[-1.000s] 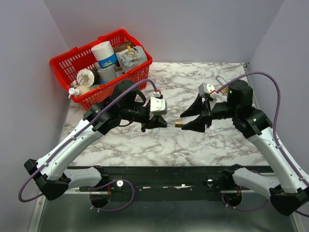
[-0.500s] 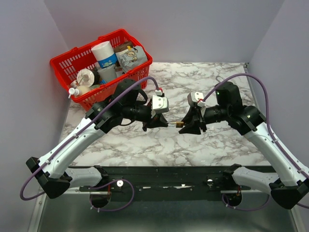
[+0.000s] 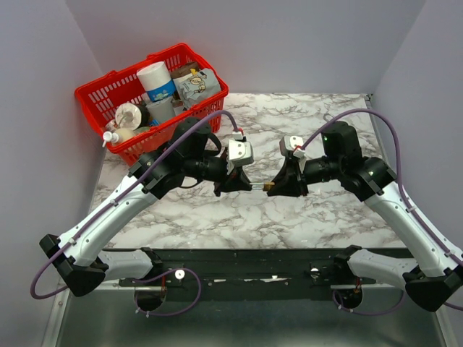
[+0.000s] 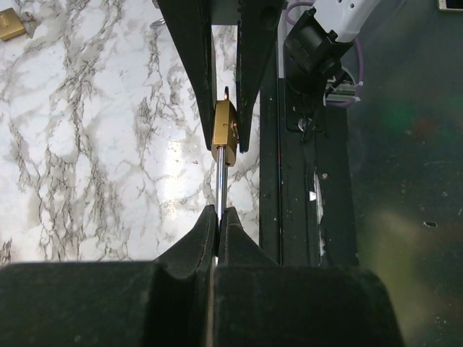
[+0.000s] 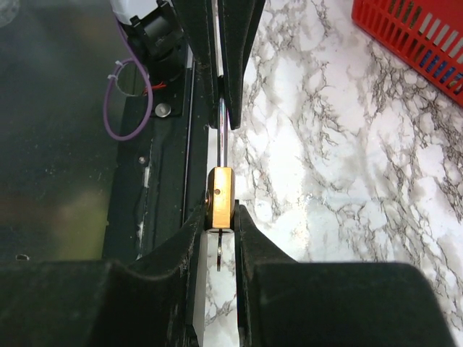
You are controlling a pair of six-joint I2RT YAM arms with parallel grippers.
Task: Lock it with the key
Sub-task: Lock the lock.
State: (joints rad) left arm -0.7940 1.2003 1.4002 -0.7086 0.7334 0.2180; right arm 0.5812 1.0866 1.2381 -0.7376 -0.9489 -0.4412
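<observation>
A small brass padlock hangs in the air between my two grippers, above the marble table. My left gripper is shut on its silver shackle; in the top view the left gripper sits just left of the lock. My right gripper has its fingers closed against the sides of the brass body. A thin key sticks out of the body's end, edge-on in the gap between the right fingers. In the top view the right gripper meets the lock from the right.
A red basket full of bottles and packets stands at the back left. A second small brass piece lies on the marble far from the grippers. The black mounting rail runs along the near edge.
My right gripper was wide open a second ago. It has moved left onto the padlock and closed around its body. The left arm has held the shackle almost still.
</observation>
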